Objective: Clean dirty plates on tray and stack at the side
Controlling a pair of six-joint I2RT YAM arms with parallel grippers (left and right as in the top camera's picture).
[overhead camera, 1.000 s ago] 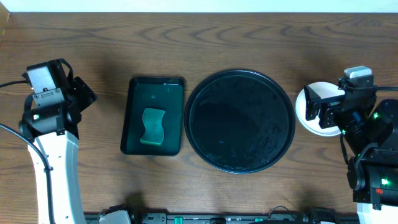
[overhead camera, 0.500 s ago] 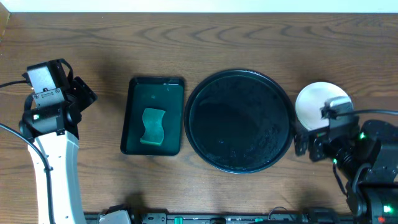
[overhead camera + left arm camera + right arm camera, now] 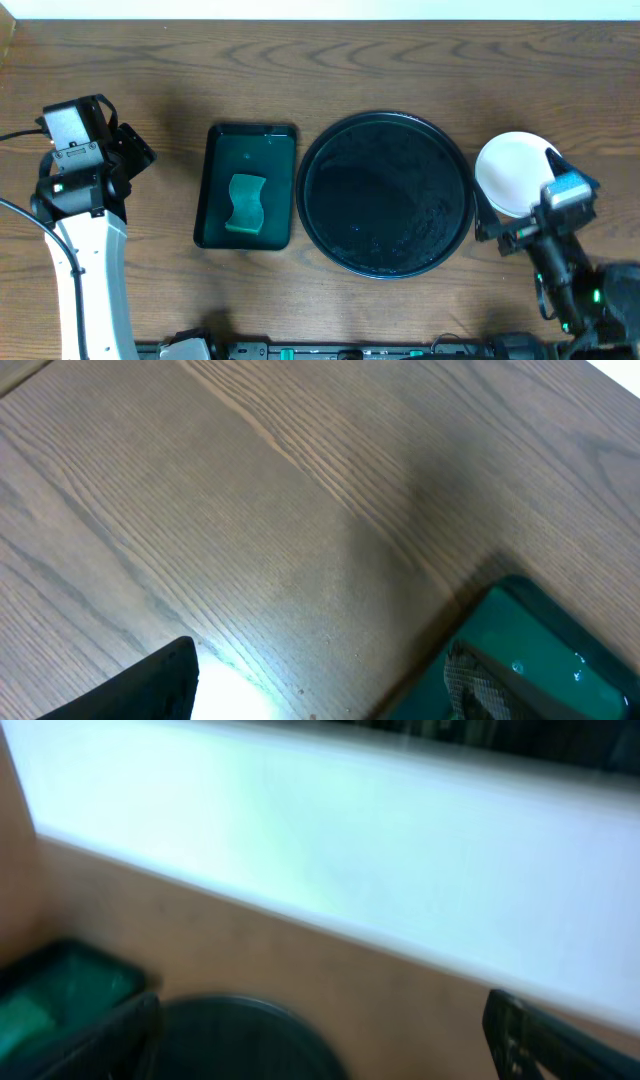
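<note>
The round black tray lies in the middle of the table with nothing on it. A white plate sits on the wood just right of the tray; what lies under it does not show. My right gripper hangs open near the plate's front edge, touching nothing. In the blurred right wrist view that gripper stands wide, with the tray below it. My left gripper is far left, open and empty. The left wrist view shows this gripper over bare wood.
A dark green rectangular tray holding a green sponge stands left of the black tray; its corner shows in the left wrist view. The table's far edge meets a white wall.
The right arm has drawn back from over the white plate toward the table's front, leaving the plate mostly uncovered. The left arm has not moved.
</note>
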